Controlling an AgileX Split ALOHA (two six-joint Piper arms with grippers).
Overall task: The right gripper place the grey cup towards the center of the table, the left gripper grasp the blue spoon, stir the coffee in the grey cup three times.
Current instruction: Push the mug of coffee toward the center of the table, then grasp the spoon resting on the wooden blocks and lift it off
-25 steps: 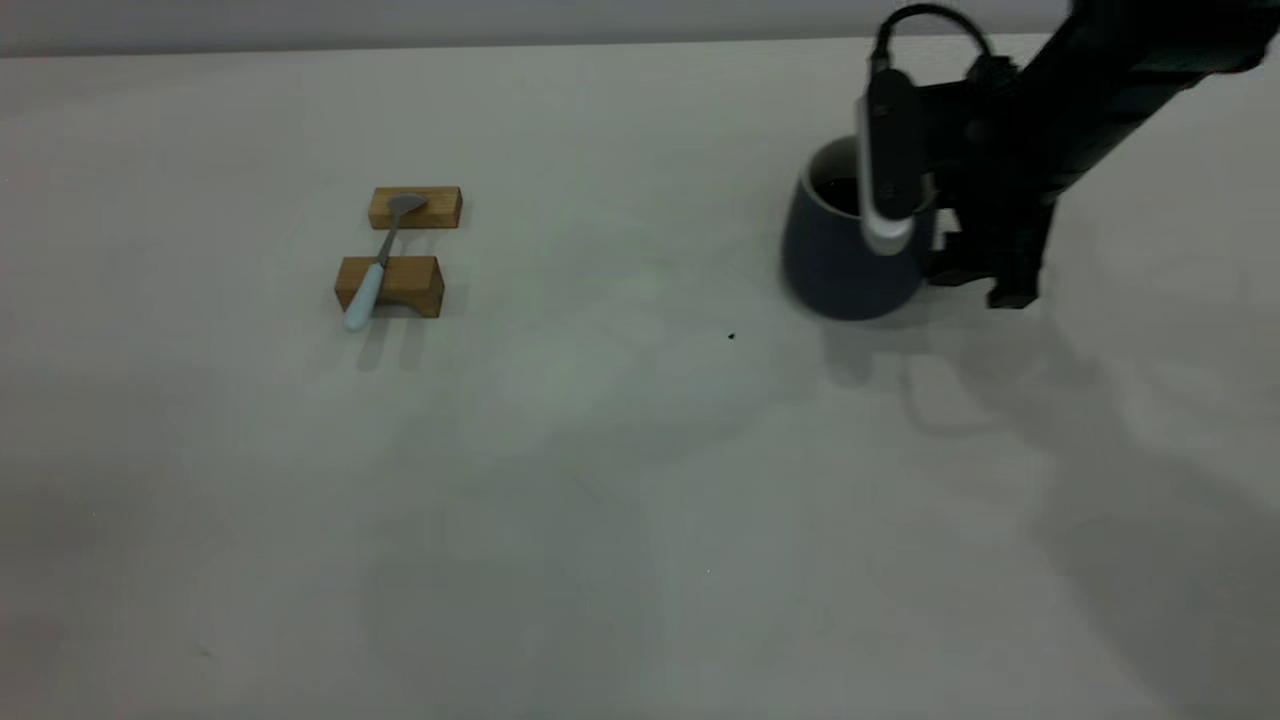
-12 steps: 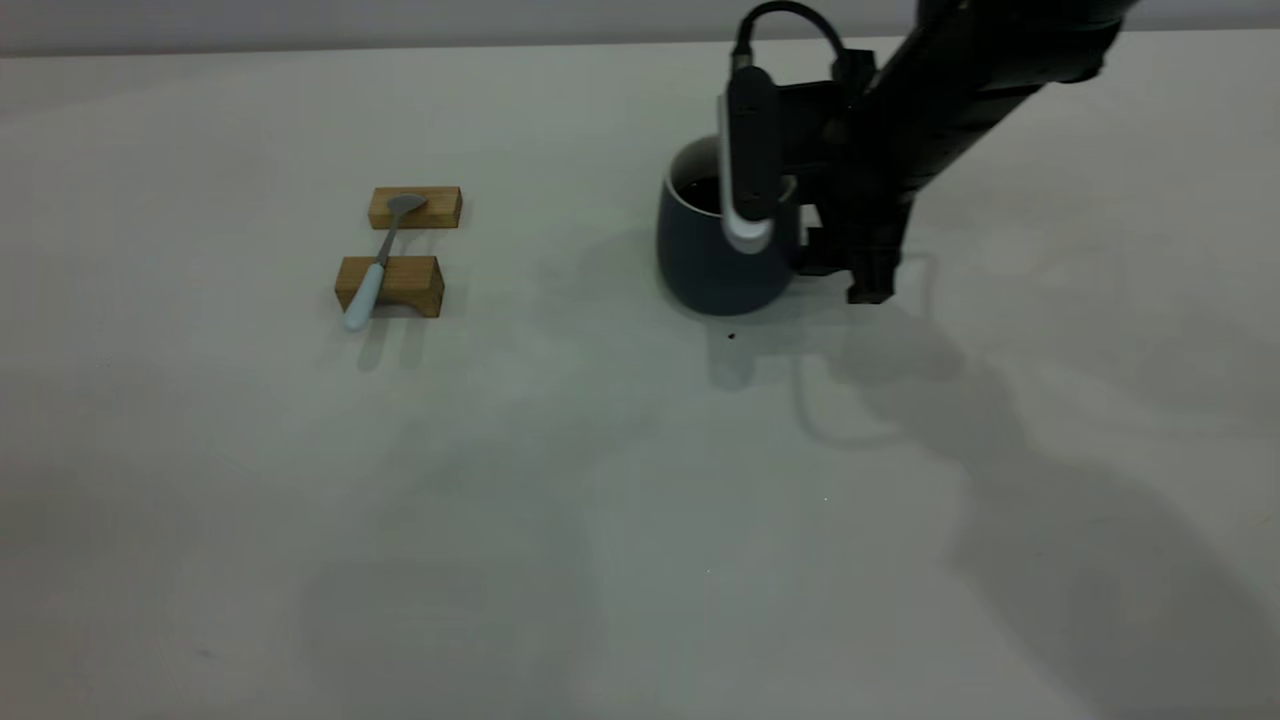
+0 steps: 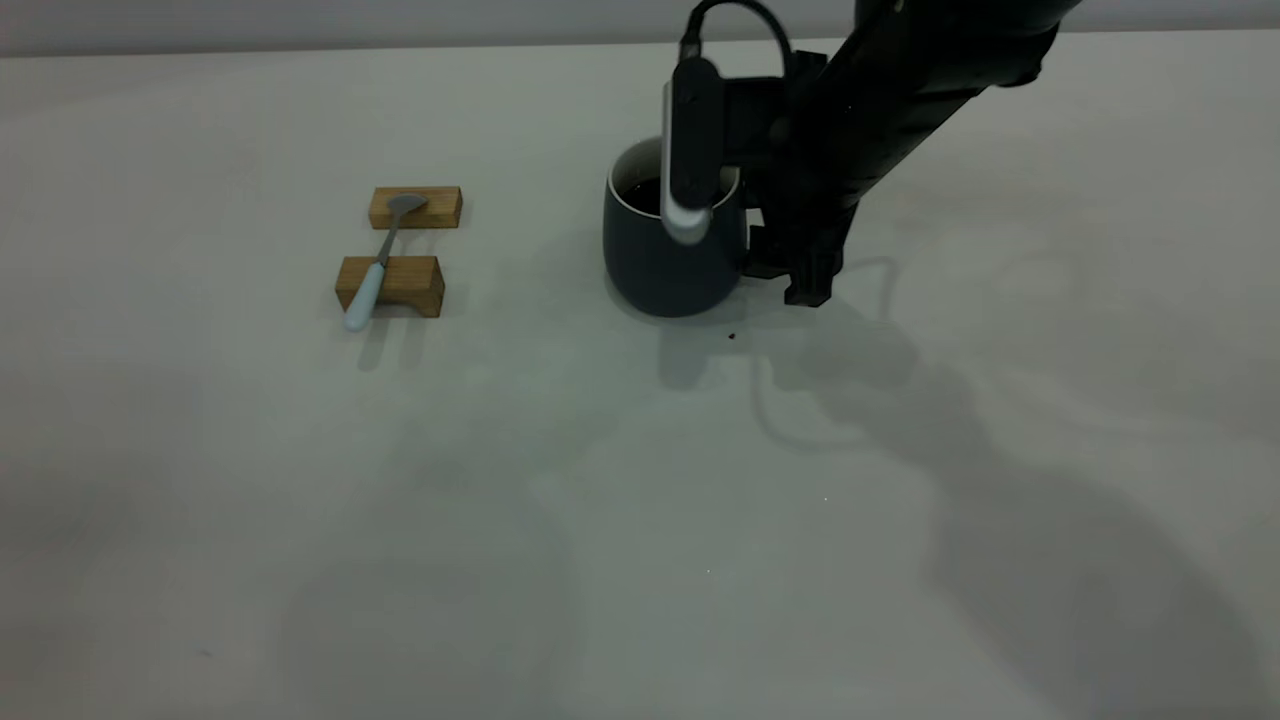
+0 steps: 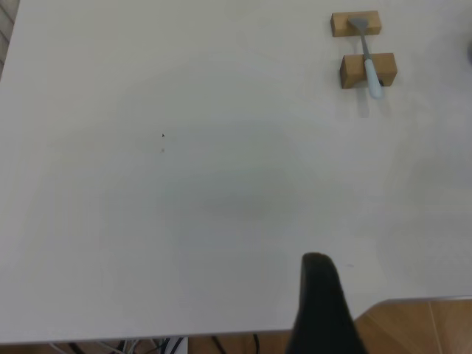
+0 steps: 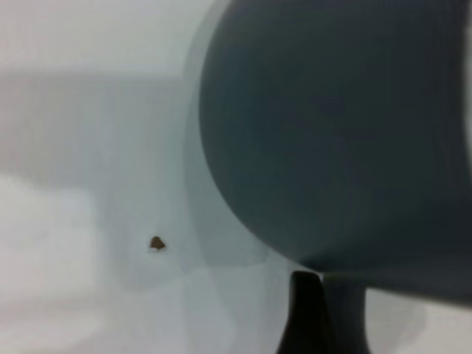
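The grey cup [image 3: 668, 250] stands upright on the table [image 3: 640, 500], a little right of its middle. Dark coffee [image 3: 643, 196] shows inside the white rim. My right gripper [image 3: 785, 262] is at the cup's right side, open. In the right wrist view the cup's body [image 5: 339, 133] fills the right of the frame, with one dark finger [image 5: 304, 313] below it. The blue spoon [image 3: 375, 265] lies at the left across two wooden blocks, also seen in the left wrist view as the blue spoon [image 4: 367, 59]. My left gripper [image 4: 318, 310] hangs far from it, beyond the table's edge.
The two wooden blocks [image 3: 415, 207] [image 3: 390, 286] stand one behind the other under the spoon. A tiny dark speck [image 3: 731, 336] lies just in front of the cup. The table's front edge and a wooden floor [image 4: 420, 328] show in the left wrist view.
My right arm has pushed the grey cup leftward from the table's right side towards the middle. The spoon and blocks have not moved.
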